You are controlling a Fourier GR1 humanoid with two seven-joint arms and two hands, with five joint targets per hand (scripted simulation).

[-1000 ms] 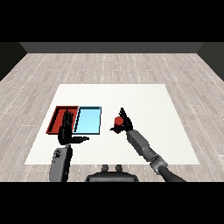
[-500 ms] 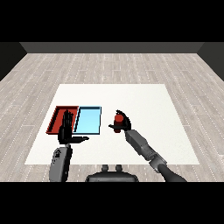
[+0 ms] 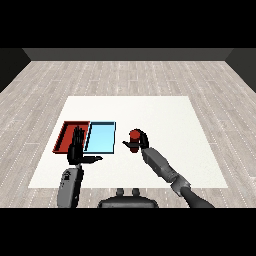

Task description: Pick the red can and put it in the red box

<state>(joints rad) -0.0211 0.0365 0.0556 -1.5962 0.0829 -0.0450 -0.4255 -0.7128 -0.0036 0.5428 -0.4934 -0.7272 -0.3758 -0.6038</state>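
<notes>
The white table lies on a grey plank floor and carries two shallow trays side by side near its left edge: the red tray on the outside and the light blue tray touching its right side, both with their long sides running away from the robot. The right forearm reaches in from the lower right and slants up and to the left across the table, ending to the right of the light blue tray. The left forearm stands nearly upright at the lower left. The left hand is raised with its fingers straight and pointing away from the robot, thumb stuck out toward the right, holding nothing; it covers the near right corner of the red tray. The right hand is curled round the red can, its thumb crossing below the can's left side. The can shows between the fingers, near the blue tray's right edge but apart from it. Its long axis seems roughly upright, top end facing up, though the hand hides much of it.
</notes>
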